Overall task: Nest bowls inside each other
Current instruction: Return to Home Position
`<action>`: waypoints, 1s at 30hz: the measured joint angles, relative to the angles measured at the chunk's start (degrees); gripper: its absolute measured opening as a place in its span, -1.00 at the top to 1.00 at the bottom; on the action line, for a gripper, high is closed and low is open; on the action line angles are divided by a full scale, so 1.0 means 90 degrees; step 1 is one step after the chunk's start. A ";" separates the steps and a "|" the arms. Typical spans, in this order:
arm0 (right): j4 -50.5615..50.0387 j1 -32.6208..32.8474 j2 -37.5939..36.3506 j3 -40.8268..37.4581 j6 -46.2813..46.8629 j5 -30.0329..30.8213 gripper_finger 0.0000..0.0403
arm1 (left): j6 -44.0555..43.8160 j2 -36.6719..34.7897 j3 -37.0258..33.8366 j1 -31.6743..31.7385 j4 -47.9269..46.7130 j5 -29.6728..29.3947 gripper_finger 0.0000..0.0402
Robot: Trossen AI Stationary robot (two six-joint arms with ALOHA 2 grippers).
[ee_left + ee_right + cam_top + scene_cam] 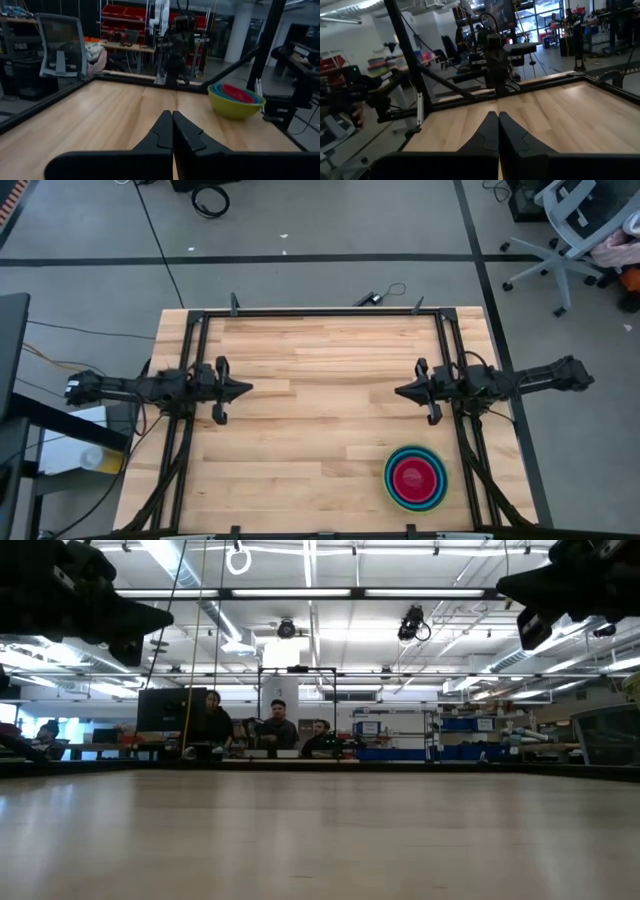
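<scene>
The bowls (417, 478) stand as one nested stack on the table near its front right corner: a lime-green outer bowl, blue rims inside it, and a red-pink bowl in the middle. The left wrist view shows the stack (236, 100) resting on its base. My left gripper (250, 389) is shut at the table's left side, pointing level toward the middle. My right gripper (397, 391) is shut at the right side, facing it. Both are clear of the bowls and hold nothing. In the wrist views the fingertips of the left gripper (172, 114) and the right gripper (498, 114) meet.
A black metal frame (320, 313) runs along the table's far edge and down both sides beside the arms. Bare wood (320, 430) lies between the two grippers. People sit at desks in the room beyond the table (275, 730).
</scene>
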 joint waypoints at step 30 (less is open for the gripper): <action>-0.1156 0.0000 -0.1978 -0.0467 -0.0135 -0.0019 1.00 | 0.0163 0.0002 -0.0321 0.0000 0.0135 -0.0186 1.00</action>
